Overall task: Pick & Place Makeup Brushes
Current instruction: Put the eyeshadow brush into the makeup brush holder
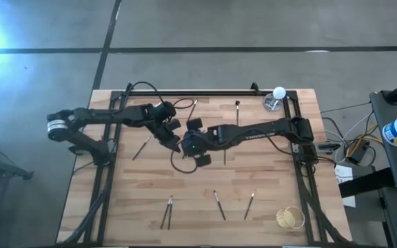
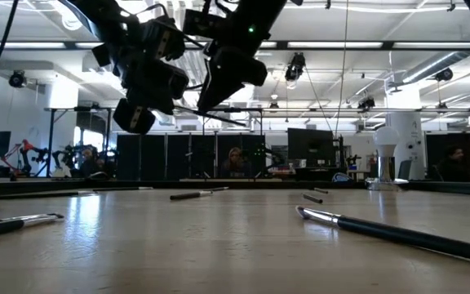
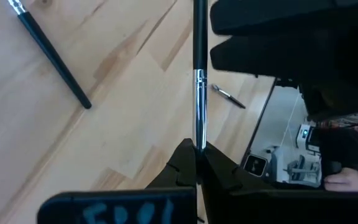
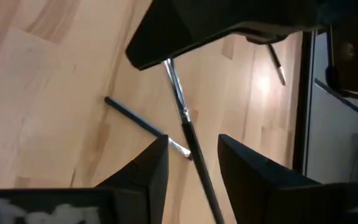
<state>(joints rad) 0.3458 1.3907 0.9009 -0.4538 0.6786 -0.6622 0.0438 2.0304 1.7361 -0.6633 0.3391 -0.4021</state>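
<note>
Above the table (image 1: pixel 267 186) centre, the left hand (image 3: pixel 196 163) is clenched on 1 makeup brush (image 3: pixel 199 74), dark-handled with a silvery ferrule. The brush runs between the parted fingers of the right hand (image 4: pixel 191 163). Other brushes (image 1: pixel 218 204) lie scattered.

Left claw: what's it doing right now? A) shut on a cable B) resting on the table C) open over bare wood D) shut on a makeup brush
D: in the left wrist view the left claw is closed on the silvery end of a makeup brush, held above the table.
</note>
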